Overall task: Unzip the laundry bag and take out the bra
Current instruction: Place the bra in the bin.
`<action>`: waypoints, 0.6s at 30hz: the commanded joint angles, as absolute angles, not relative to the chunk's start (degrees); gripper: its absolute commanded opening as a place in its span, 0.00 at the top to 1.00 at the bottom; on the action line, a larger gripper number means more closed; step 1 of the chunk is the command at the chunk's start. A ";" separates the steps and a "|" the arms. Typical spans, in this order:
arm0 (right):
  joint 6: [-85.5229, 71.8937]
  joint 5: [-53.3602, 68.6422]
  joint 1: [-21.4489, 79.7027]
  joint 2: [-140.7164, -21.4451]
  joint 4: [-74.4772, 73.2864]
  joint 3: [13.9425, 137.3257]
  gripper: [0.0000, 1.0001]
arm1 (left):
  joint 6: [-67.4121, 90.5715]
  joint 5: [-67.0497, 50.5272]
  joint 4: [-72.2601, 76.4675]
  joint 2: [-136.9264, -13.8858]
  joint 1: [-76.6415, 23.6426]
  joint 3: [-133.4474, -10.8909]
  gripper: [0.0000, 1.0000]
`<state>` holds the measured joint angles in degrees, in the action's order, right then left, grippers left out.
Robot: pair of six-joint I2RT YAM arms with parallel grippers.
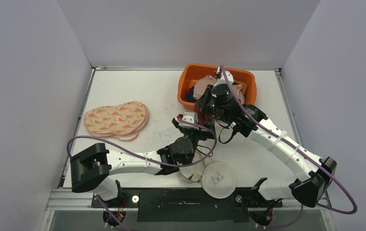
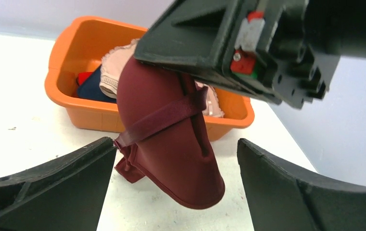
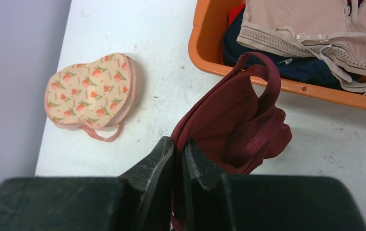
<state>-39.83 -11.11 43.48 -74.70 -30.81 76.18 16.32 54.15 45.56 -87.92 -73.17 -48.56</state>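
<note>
A maroon bra (image 2: 171,144) hangs above the table in front of the orange tub, and my right gripper (image 3: 178,142) is shut on its edge. From the right wrist view the bra (image 3: 234,125) bunches just past the fingertips. My left gripper (image 2: 175,142) is open, one finger on each side of the hanging cup without touching it. In the top view the left gripper (image 1: 186,120) sits just below the right gripper (image 1: 210,108). A round white laundry bag (image 1: 218,179) lies at the near table edge, its opened part (image 1: 190,171) under the left forearm.
An orange tub (image 1: 186,79) at the back right holds beige and dark blue garments (image 3: 306,29). A peach-printed, bra-shaped case (image 1: 116,118) lies at the left of the table near the left wall; it also shows as the case (image 3: 90,91) in the right wrist view.
</note>
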 commanded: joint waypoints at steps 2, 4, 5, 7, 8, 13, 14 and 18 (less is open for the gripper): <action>-44.46 -11.22 43.57 -71.71 -25.80 75.85 0.95 | 11.91 61.67 47.35 -88.22 -73.31 -52.81 0.02; -45.17 -10.70 43.59 -71.28 -25.44 75.53 0.95 | 9.50 61.95 48.03 -89.28 -73.31 -53.76 0.05; -45.42 -10.59 43.59 -71.00 -25.36 75.30 0.95 | 8.65 62.07 48.07 -89.80 -73.30 -54.25 0.10; -45.67 -10.38 43.59 -70.65 -25.16 74.87 0.95 | 7.83 62.00 48.23 -90.57 -73.30 -54.69 0.21; -45.78 -10.39 43.59 -70.51 -25.10 74.69 0.95 | 7.58 61.93 48.31 -90.83 -73.34 -54.83 0.25; -45.96 -9.22 43.59 -70.11 -24.63 74.02 0.95 | 6.48 61.56 50.09 -91.99 -73.30 -54.58 0.51; -45.96 -8.89 43.57 -70.10 -24.61 73.92 0.95 | 6.28 61.60 50.85 -91.95 -73.32 -54.23 0.62; -45.57 -7.85 43.55 -69.51 -24.15 73.68 0.91 | 5.45 61.54 52.38 -91.74 -73.30 -53.69 0.86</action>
<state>-45.30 -9.96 43.48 -72.07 -27.33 73.84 7.29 61.10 47.16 -91.98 -73.43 -52.56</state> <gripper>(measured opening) 0.093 0.226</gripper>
